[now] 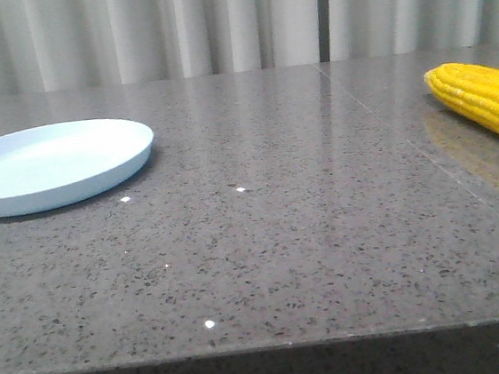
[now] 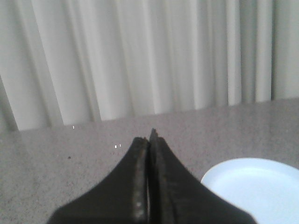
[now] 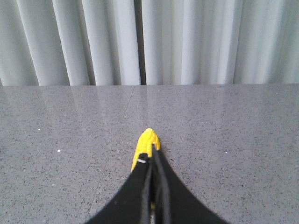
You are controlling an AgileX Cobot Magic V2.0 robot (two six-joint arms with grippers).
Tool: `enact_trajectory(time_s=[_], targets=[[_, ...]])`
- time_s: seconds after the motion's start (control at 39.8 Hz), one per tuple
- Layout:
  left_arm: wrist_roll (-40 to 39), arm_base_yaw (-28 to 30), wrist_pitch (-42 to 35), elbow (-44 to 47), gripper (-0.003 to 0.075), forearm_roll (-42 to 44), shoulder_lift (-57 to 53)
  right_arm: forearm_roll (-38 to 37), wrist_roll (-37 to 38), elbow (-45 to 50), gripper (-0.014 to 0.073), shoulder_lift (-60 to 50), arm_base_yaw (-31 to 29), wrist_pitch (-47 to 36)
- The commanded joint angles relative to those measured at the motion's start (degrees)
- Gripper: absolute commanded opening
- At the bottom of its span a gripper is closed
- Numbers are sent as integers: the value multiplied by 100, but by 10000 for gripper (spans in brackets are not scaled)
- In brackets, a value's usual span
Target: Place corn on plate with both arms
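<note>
A grey speckled stone table [image 1: 264, 239] carries only two things. The plate [image 1: 51, 163] sits at the left side, cut by the left edge of the front view, its pale blue dish bare. The corn [image 1: 483, 97] lies at the far right, well apart from the plate, its far end running out of the picture. Between them the tabletop is open, crossed by a thin seam [image 1: 424, 146] that runs diagonally just left of the corn. A pleated white curtain [image 1: 214, 21] hangs behind the table's back edge, and the front edge shows as a dark lip at the bottom of the front view.

The left gripper [image 2: 149, 140] hangs over bare tabletop with its black fingers pressed together, nothing between them; the plate lies well below and ahead of it, to the right in its view. The right gripper [image 3: 153, 161] is also pinched together, fingers touching, and is held high and short of the corn [image 3: 148, 141], whose yellow tip pokes out beyond the fingertips. The fingers are well clear of the cob.
</note>
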Motion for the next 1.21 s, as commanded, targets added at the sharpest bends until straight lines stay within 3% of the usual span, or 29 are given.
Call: enact_trajectory(time_s=[0.0,0.1,0.15,0.23,0.28,0.35,0.43,0.48,0.85,1.18], targets=[[46,-32,-266,-289,-20,-256,433,22,-64,-309,-59,452,-41,-476],[46,-32,-227,-289,-19,-619,534,-11,-64,-303,29,504,-41,-654],[46,-32,-226,-278,-8,-677,534,-29,-64,-303,143,504,-41,-717],[46,-32,-222,-278,81,-675,534,-83,-64,-303,350,504,-41,-722],[46,-32,-248,-278,211,-650,534,-86,-64,-303,491,504,-41,-695],[46,-32,-248,-278,454,-652,534,-86,-64,-303,624,504,-41,-646],[46,-32,-248,-278,647,-652,534,-86,-64,-303,661,504,-41,-631],[46,-32,-248,-278,706,-652,534,-86,-64,-303,657,504,-41,-631],[133,-32,-176,-462,569,-835,1093,-86,-64,-303,652,504,-41,-626],[448,-32,1602,-1937,565,-1103,3338,-86,-64,-303,652,504,-41,-626]])
